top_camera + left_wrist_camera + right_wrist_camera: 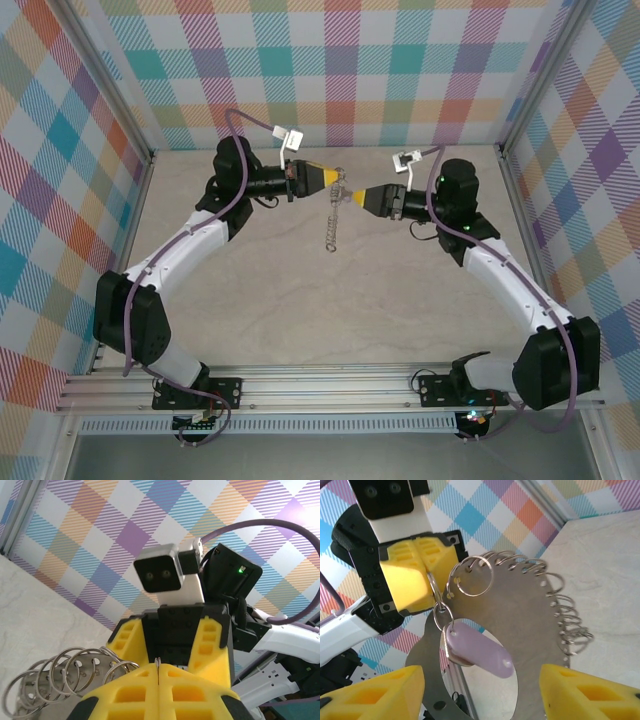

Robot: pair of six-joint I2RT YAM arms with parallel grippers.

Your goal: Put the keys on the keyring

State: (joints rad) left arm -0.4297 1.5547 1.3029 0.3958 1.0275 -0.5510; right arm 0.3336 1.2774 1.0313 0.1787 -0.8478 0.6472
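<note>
The keyring (331,225) is a thin grey metal hoop edged with small wire loops, and it hangs in mid-air over the table's middle. My left gripper (338,180) is shut on one of its top loops, seen edge-on between the yellow pads (159,672). In the right wrist view the hoop (530,615) hangs from the left gripper (427,574). The key (480,652), with its lilac head, dangles from a small loop just below that grip, across the hoop's hole. My right gripper (482,694) is open, its fingers (375,695) spread on either side below the key and not touching it.
The beige table (300,300) is walled by checked panels (340,70) on three sides. An aluminium rail (330,385) runs along the near edge by the arm bases. The right arm's wrist camera (160,575) faces the left gripper at close range.
</note>
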